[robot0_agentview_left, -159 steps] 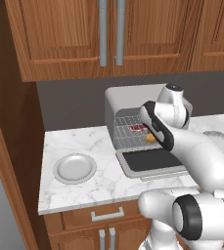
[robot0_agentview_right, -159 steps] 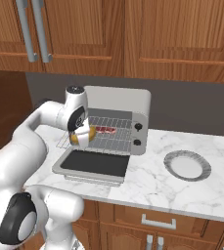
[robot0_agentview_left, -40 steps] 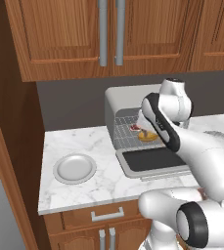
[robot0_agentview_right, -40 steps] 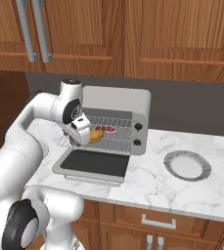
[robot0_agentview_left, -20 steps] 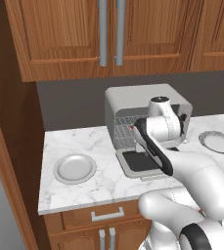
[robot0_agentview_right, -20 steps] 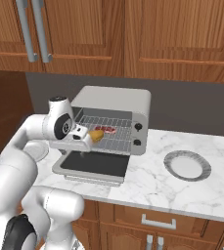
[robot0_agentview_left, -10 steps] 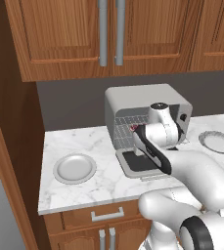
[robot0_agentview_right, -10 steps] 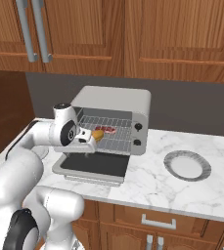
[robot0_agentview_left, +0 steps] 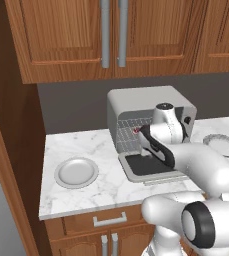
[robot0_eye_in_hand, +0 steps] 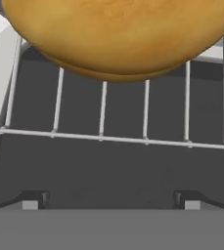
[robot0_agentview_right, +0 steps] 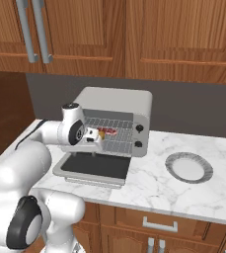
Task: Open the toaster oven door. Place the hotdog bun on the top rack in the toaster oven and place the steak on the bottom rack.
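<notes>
the oven door (robot0_agentview_right: 95,165) is being left folded down flat at the lower middle of the right base view, so both wire shelves can be reached. the hand (robot0_agentview_right: 95,140) is being held just in front of the oven (robot0_agentview_right: 115,118) mouth, its fingers spread wide and pinching nothing. the bun (robot0_eye_in_hand: 121,34), smooth, rounded and golden-tan, is being carried by a thin silver wire shelf (robot0_eye_in_hand: 103,138) across the top of the hand view, seemingly the upper one. the steak (robot0_agentview_right: 107,131), a flat red slab, is being glimpsed behind the hand; its shelf cannot be told.
</notes>
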### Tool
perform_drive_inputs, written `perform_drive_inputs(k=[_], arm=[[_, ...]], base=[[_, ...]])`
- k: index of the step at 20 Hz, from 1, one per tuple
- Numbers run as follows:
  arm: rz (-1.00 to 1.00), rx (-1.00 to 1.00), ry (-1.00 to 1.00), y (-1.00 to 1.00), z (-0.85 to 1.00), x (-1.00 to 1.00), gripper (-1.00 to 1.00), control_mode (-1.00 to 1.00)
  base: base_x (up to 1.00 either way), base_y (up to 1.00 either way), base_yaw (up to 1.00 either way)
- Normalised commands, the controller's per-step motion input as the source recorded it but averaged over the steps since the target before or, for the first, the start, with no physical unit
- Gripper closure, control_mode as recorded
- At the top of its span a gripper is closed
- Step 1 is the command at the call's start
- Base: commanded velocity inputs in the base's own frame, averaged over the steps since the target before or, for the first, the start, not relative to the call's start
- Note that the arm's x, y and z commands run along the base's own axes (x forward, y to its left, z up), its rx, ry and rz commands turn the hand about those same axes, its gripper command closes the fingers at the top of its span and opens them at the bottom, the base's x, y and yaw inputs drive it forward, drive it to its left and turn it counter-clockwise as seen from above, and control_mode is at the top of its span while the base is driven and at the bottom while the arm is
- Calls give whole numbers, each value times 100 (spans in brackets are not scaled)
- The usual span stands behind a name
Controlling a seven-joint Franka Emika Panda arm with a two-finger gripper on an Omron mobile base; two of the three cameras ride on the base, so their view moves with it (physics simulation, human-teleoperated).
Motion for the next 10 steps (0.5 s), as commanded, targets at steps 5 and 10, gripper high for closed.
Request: perform_drive_inputs(k=[5,10], arm=[[0,0,0,-1,-1,0,-100,-100],[0,0,-3,0,-3,0,-100,-100]], base=[[0,0,0],[0,0,0]])
